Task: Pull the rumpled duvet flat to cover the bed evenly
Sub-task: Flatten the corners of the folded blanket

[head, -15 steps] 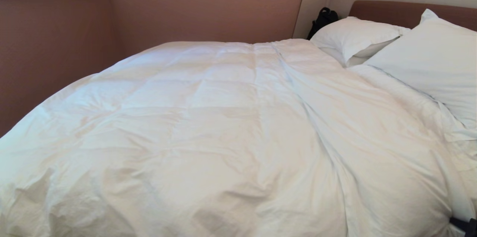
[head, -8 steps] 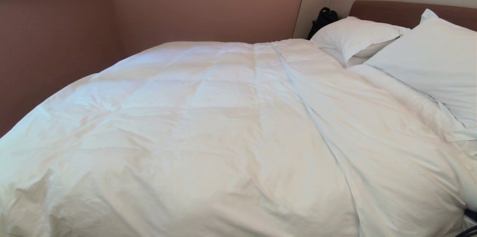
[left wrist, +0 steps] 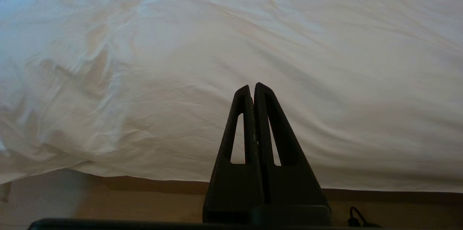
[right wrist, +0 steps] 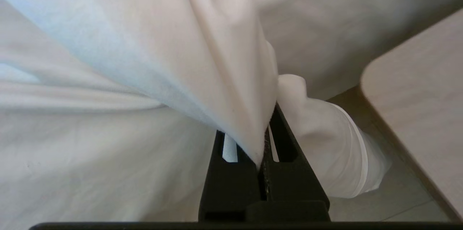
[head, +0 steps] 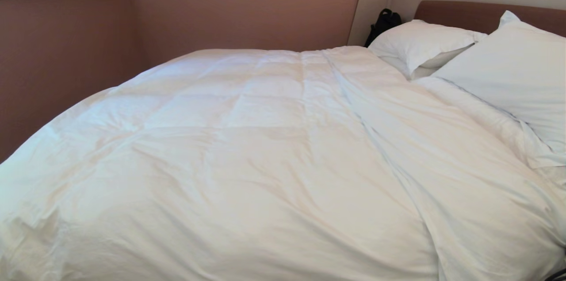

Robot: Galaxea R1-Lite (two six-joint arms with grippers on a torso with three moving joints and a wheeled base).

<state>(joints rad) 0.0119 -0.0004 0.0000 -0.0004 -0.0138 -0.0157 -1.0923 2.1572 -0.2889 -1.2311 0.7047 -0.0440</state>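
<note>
Duvet (head: 247, 153) lies spread over nearly the whole bed (head: 482, 11), reaching up to the pillows (head: 508, 69). Its corner is pinched in the right gripper (right wrist: 263, 150), jaws clamped on a fold, probably to drag that side out straight. The left gripper (left wrist: 253, 90) hangs closed and empty by the near hem. Puffy white quilt, faint squares, one long diagonal crease toward the right.

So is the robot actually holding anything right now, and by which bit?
Yes: the right end effector is pinching a fold of the duvet near its edge. The left end effector is shut, holding nothing.
</note>
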